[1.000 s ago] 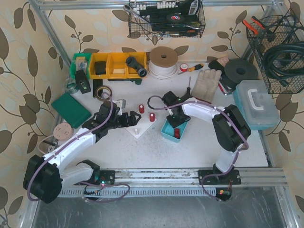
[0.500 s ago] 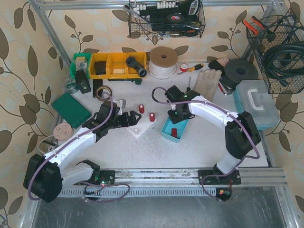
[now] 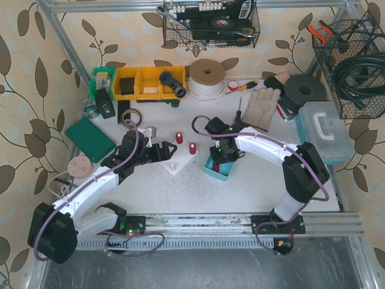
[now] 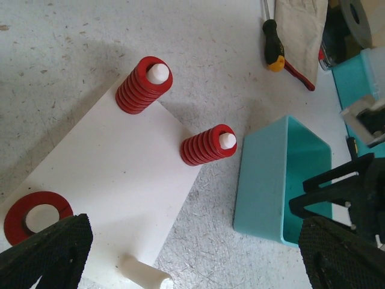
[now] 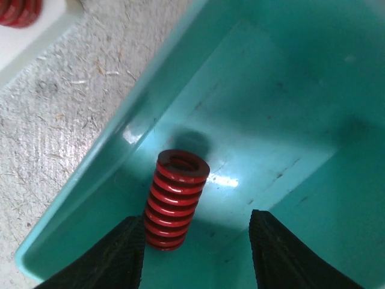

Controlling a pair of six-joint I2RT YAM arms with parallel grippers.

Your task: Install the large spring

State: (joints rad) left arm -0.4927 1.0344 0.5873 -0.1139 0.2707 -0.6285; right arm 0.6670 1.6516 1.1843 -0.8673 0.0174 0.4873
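Observation:
The large red spring point(image 5: 175, 200) lies in the teal bin point(image 5: 283, 90), just inside my right gripper's point(image 5: 195, 259) open fingers and close to the left fingertip point(image 5: 105, 259). In the top view the right gripper point(image 3: 224, 156) reaches down into the bin point(image 3: 212, 170) and partly hides the spring. The white plate point(image 4: 102, 174) carries two red springs on pegs point(image 4: 144, 84) point(image 4: 209, 144), a bare white peg point(image 4: 143, 274) and a red ring point(image 4: 33, 217). My left gripper point(image 4: 192, 259) is open and empty over the plate's near edge, and also shows in the top view point(image 3: 161, 150).
A screwdriver point(image 4: 277, 51) and a work glove point(image 3: 260, 107) lie behind the bin. Yellow bins point(image 3: 147, 82), a cable reel point(image 3: 206, 77), a green case point(image 3: 90, 138) and a pale blue toolbox point(image 3: 325, 132) ring the work area.
My right gripper lifted back from the bin, then came down into it, open around the spring. The left arm shifted only slightly.

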